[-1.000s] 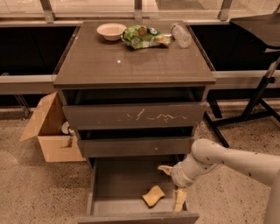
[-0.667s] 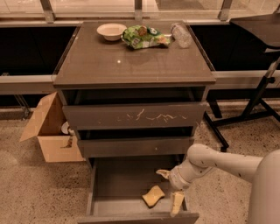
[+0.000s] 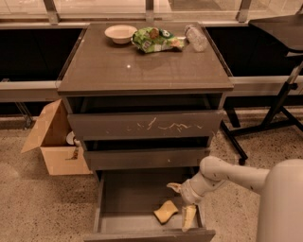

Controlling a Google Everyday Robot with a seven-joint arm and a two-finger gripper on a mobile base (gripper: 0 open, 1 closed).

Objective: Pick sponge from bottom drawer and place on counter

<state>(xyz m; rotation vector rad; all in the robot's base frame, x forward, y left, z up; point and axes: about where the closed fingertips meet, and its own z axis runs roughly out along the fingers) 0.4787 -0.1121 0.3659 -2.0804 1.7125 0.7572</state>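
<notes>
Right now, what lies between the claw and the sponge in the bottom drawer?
Only a strip of bare bottom drawer floor, seen in the camera view; the open claw hangs just beside the sponge.

Floor point(image 3: 28, 212): pale speckled stone-look, beige, fairly evenly lit. Back of scene: band of windows point(image 3: 94, 5) with light mullions along the top edge, dark panels point(image 3: 28, 52) beneath. A pale horizontal ledge point(image 3: 28, 90) runs across left to right behind the cabinet. Left: open cardboard box point(image 3: 54, 142) on the floor, flap up, just beside the cabinet. Right: black stand legs point(image 3: 279, 106) splayed on the floor; dark tabletop point(image 3: 279, 26) at the upper right corner. Gripper point(image 3: 179, 205) low inside the bottom drawer point(image 3: 132, 194), near its front right corner, fingers spread.
</notes>
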